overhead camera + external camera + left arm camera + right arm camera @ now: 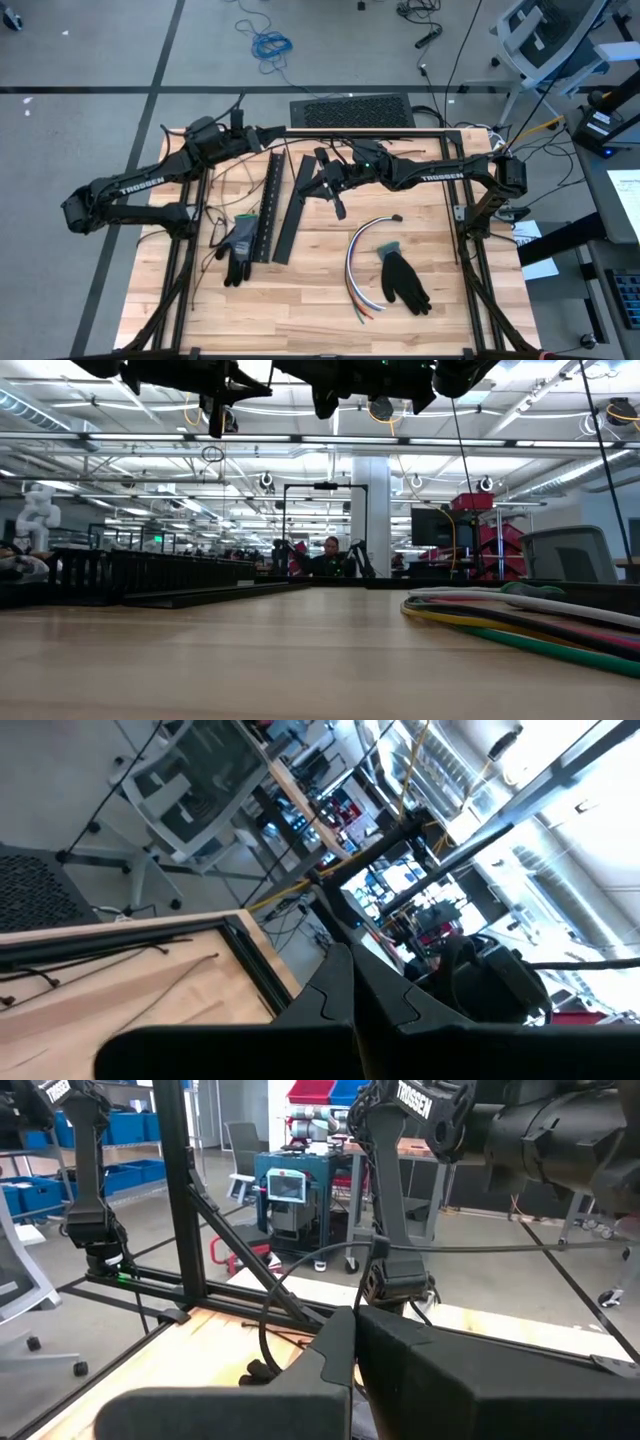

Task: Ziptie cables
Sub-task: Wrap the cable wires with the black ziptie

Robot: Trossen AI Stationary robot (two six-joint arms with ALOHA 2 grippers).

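The cables (360, 262), a loose curved bundle of white, grey, orange and green wires, lie flat on the wooden table right of centre; in the low view the cables (520, 622) show at the right. My left gripper (272, 137) hangs shut above the table's far part, a little left of the middle, pointing level. In its wrist view the left gripper (352, 1010) has nothing between its fingers. My right gripper (312, 186) hangs shut above the table's middle, left of the cables and well above them. The right gripper (355, 1350) holds a thin black strand.
Two black strips, one of them slotted, lie left of centre, with a grey-black glove (238, 242) beside them. A black glove (405, 282) lies next to the cables. Thin black strands (222, 172) lie at the far left. A person (330, 555) sits beyond the table.
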